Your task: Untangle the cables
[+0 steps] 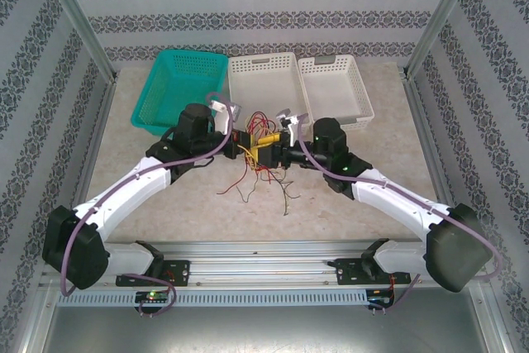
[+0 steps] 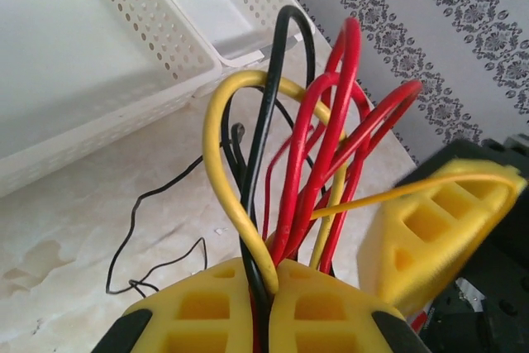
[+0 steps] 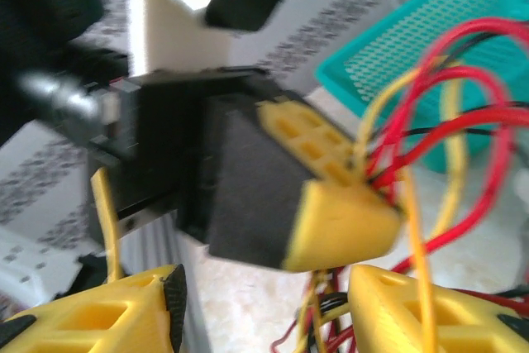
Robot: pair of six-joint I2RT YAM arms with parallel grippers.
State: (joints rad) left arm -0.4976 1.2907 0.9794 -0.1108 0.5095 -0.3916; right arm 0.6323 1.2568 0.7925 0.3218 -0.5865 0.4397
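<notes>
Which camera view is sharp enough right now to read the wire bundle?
Left wrist view: sharp on the thin red, yellow and black cables, though the white perforated plastic basket is washed out. Right wrist view: motion-blurred, cables smeared. Top external view: evenly lit, cables too small to trace.

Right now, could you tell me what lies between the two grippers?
The cables, bunched and clamped in the left gripper; top and left wrist views show it.

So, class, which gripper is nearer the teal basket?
Left. The left gripper, shut on the cables, sits just right of the teal basket; the right gripper is farther right, beyond the cables.
</notes>
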